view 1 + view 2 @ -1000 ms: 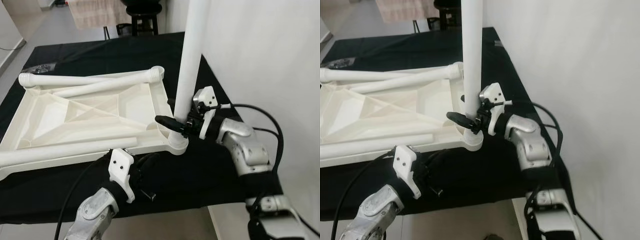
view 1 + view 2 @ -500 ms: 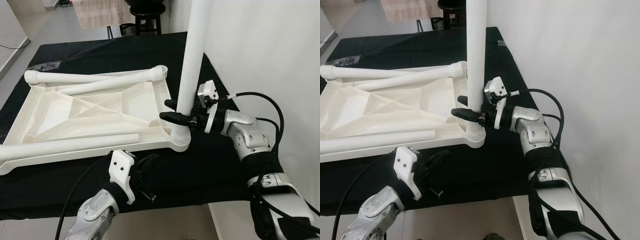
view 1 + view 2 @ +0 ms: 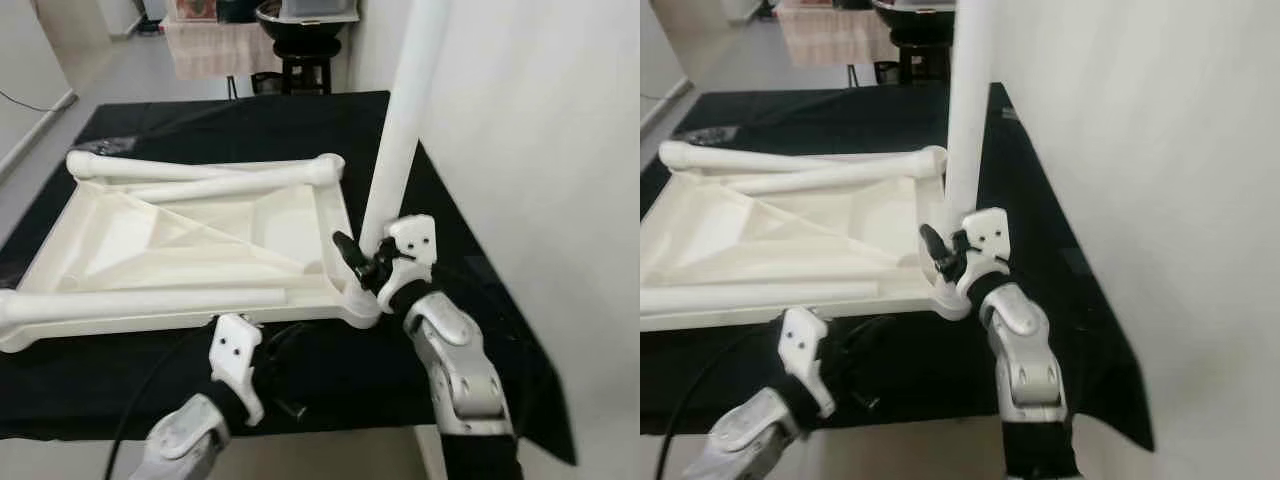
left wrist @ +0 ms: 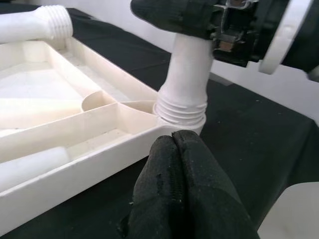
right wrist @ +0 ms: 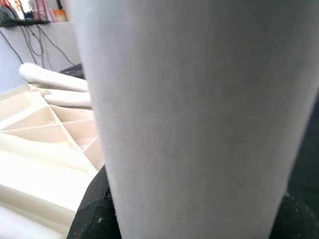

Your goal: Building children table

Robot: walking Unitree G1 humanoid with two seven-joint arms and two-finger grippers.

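A white plastic tabletop [image 3: 190,245] lies upside down, its ribbed underside showing. One white leg [image 3: 400,130] stands upright in its near right corner socket; three loose legs [image 3: 215,172] lie across it.

Head stereo pair looks forward and down over the upturned white tabletop [image 3: 190,240] on black cloth. Left wrist camera sits low, near its corner socket [image 4: 180,112]. Right wrist camera sits very near the upright leg [image 5: 199,114].

White tabletop [image 3: 200,250] and legs [image 3: 400,140]; black cloth [image 3: 250,120].
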